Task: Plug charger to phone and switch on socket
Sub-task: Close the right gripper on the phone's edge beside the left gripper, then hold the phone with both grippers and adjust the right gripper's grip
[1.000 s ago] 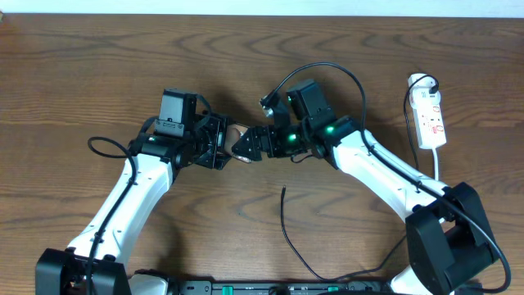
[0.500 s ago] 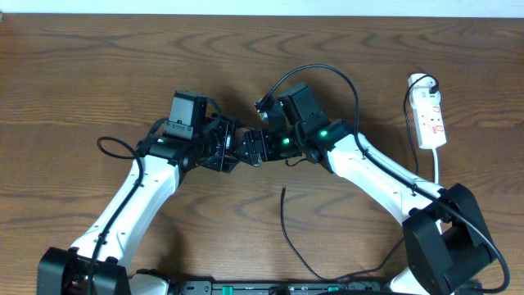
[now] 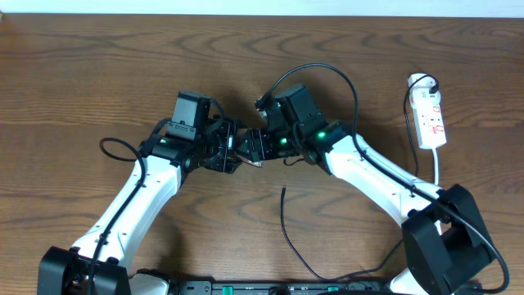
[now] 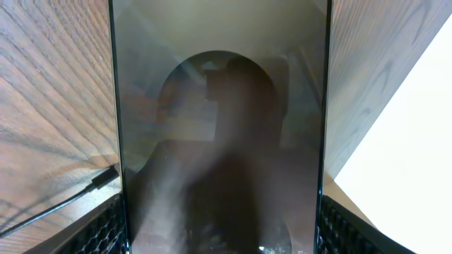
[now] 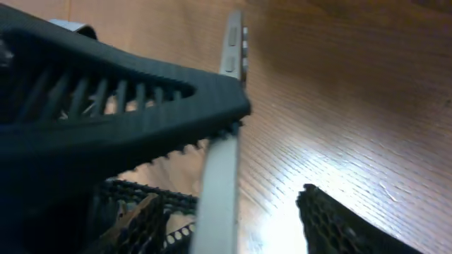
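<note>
My left gripper (image 3: 232, 149) is shut on the phone (image 4: 219, 106). The phone's dark glass face fills the left wrist view between both fingers (image 4: 220, 229). In the right wrist view the phone (image 5: 224, 162) shows edge-on, silver with side buttons. My right gripper (image 5: 244, 222) is open, its fingers on either side of that edge, with a gap to the right finger. In the overhead view the right gripper (image 3: 253, 147) meets the left one, and the phone is almost hidden between them. The charger (image 3: 283, 220) lies loose on the table, and its plug tip (image 4: 106, 176) is near the phone. The socket (image 3: 430, 119) lies at the far right.
The wooden table (image 3: 98, 74) holds both arms near its middle. The socket's white cord (image 3: 435, 164) runs toward the right arm's base. A thick black robot cable (image 3: 315, 72) loops above the right wrist. Part of the left gripper's black finger (image 5: 106, 120) crosses the right wrist view.
The left gripper with the phone has moved right and the right gripper has barely moved, so the two now meet at the phone. The charger and socket have not moved.
</note>
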{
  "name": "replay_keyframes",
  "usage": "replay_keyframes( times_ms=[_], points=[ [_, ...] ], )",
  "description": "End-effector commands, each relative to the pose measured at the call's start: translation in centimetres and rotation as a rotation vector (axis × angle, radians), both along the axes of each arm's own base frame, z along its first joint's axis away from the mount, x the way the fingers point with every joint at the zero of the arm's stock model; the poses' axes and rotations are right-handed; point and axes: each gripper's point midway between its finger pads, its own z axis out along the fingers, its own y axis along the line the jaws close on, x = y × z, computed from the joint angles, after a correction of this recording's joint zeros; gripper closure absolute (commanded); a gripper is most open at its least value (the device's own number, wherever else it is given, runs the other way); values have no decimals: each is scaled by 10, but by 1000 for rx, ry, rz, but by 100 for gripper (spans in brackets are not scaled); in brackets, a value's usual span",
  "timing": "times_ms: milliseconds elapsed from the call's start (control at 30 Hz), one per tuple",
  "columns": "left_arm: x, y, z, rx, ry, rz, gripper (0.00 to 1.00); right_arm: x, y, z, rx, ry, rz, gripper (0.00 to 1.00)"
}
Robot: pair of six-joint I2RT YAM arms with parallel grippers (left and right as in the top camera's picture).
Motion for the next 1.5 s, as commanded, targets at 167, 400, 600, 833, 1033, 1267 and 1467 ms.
replay_keyframes(
  times_ms=[167,400,600,833,1033,1267,1467],
  points=[
    [8,-8,24,-47,-40,4,93,1,9,2,-31,-68,14,54],
    [8,-8,23,-59,-17,30,93,-1,12,1,-42,-77,16,56],
    [8,-8,23,-84,20,80,93,0,11,0,-46,-80,11,58],
    [8,-7,23,-95,36,100,93,1,12,2,-41,-86,10,64],
    [8,-7,23,-94,36,100,93,1,12,1,-41,-86,10,71],
    [8,-7,23,-94,36,100,93,1,12,2,-41,-86,10,76],
    [8,-7,23,-94,36,100,93,1,12,2,-42,-85,10,78]
  ],
)
